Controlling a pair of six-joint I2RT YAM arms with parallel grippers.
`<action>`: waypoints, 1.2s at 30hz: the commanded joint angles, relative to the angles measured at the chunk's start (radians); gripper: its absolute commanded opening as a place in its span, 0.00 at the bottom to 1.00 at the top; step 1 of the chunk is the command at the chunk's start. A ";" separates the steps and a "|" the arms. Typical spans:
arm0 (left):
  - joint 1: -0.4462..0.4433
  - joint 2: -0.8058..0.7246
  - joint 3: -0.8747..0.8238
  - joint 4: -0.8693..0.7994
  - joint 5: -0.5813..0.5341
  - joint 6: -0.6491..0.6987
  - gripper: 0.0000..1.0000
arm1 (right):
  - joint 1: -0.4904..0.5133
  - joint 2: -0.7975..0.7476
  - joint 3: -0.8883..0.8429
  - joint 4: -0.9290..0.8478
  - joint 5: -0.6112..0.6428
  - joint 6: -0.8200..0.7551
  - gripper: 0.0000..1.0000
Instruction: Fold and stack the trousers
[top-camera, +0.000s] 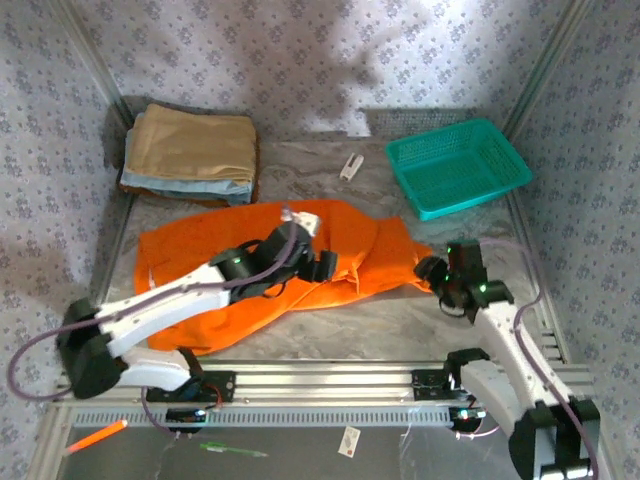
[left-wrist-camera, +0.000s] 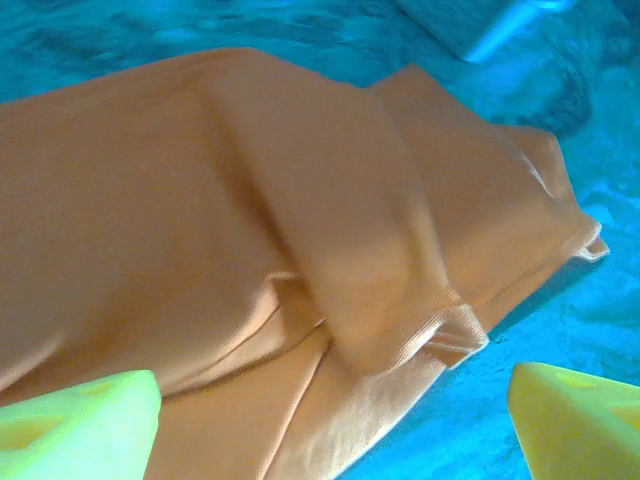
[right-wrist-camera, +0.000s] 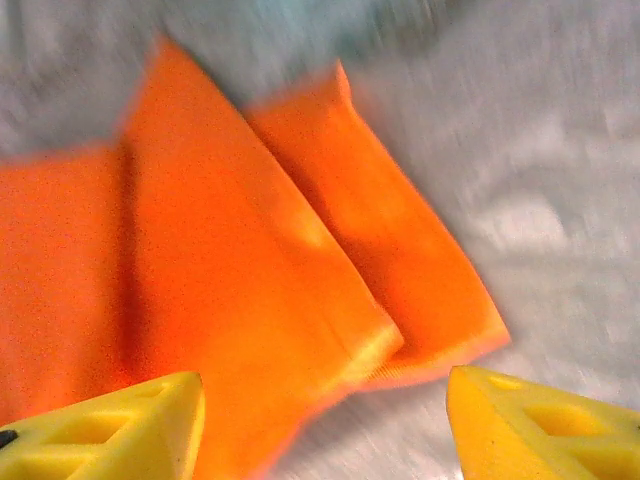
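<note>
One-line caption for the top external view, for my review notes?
Left end effector and right end effector, both open, over rumpled orange trousers; teal basket and folded cloths behind.

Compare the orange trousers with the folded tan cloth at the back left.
The trousers are bright orange; the tan cloth is beige. The trousers lie rumpled and loosely spread; the tan cloth is neatly folded atop a light blue cloth. The trousers spread far wider than the tan cloth. Both are plain fabric.

Lab cell: aluminium frame (top-camera: 330, 378), patterned walls (top-camera: 300, 50)
</note>
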 joint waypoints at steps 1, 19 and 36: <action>-0.006 -0.107 -0.161 -0.201 -0.102 -0.269 0.77 | 0.052 -0.104 -0.098 -0.043 -0.009 0.079 0.66; -0.014 -0.417 -0.570 -0.224 -0.103 -0.675 0.79 | 0.019 -0.023 -0.158 0.144 0.068 0.306 0.59; -0.220 0.014 -0.471 -0.112 -0.164 -0.731 0.85 | -0.105 0.171 -0.125 0.261 0.000 0.392 0.37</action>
